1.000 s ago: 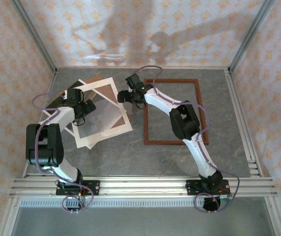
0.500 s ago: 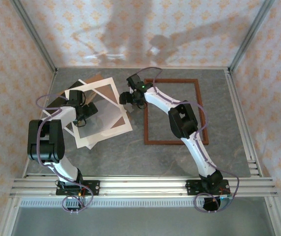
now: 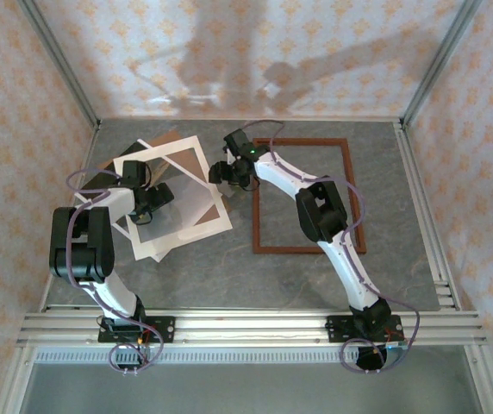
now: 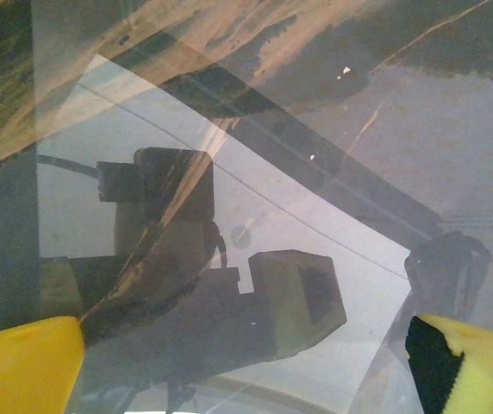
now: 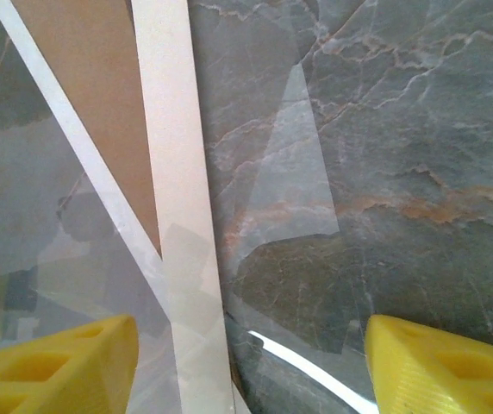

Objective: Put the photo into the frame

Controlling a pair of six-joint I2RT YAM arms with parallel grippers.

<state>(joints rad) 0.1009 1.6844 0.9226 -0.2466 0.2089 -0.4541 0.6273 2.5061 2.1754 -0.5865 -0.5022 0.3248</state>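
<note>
2 spread hands hover at the pile: left hand [image 4: 246,362] over a clear sheet [image 4: 298,216], right hand [image 5: 251,362] straddling the white mat [image 5: 177,172]. The photo [image 4: 169,39] seems to lie beneath, well apart from the empty frame [image 3: 302,141]. Probably thin, slippery and easily creased; pinch an edge gently.

On the worktop [image 3: 229,280] the frame [image 3: 308,249] lies flat at the 3 o'clock side. The border mat [image 3: 193,236] lies at the 9 o'clock side, turned a little, near the frame but not touching it. Under the mat a backing board [image 3: 171,137] sticks out toward 12 o'clock. The right gripper [image 3: 219,172] hangs above the mat's 3 o'clock edge. The left gripper [image 3: 147,205] hangs above the 9 o'clock part of the mat's window.
</note>
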